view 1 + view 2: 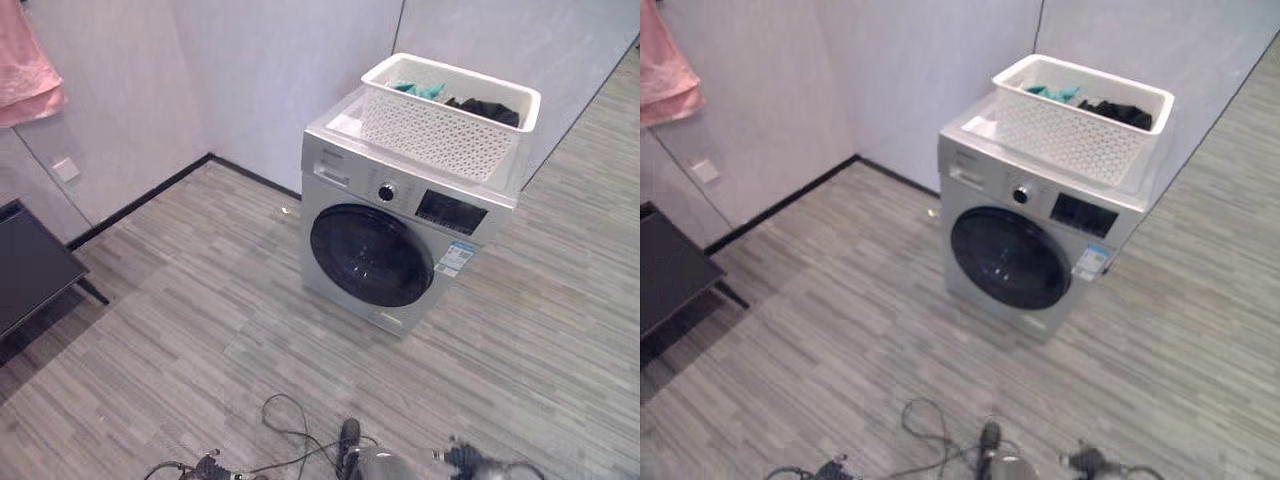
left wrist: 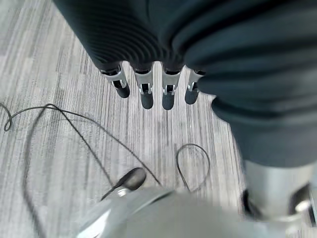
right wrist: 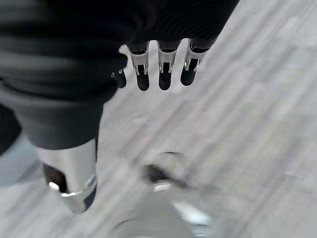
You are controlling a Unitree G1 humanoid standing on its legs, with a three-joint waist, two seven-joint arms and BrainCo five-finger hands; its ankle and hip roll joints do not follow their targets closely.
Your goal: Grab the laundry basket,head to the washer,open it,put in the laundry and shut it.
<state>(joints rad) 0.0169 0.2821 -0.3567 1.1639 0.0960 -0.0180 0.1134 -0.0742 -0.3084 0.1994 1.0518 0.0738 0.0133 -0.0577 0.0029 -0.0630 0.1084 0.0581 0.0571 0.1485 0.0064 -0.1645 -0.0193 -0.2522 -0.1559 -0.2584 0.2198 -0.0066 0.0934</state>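
Left wrist view: left hand (image 2: 148, 87) hangs over bare floor, fingers relaxed, holding nothing. Right hand (image 3: 161, 69) likewise slack and empty. The white laundry basket (image 1: 450, 120), holding teal and dark clothes, sits on top of the washer (image 1: 400, 235), whose round door (image 1: 370, 255) is closed. Recommendation: walk up square to the machine, then take the basket by opposite rims.

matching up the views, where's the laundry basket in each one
Left eye view: basket at upper right, on top of the washer.
Right eye view: basket at upper right, again on the washer.
Left wrist view: not in it.
Right wrist view: not in it.
Shared landmark: the washer's dark round door.
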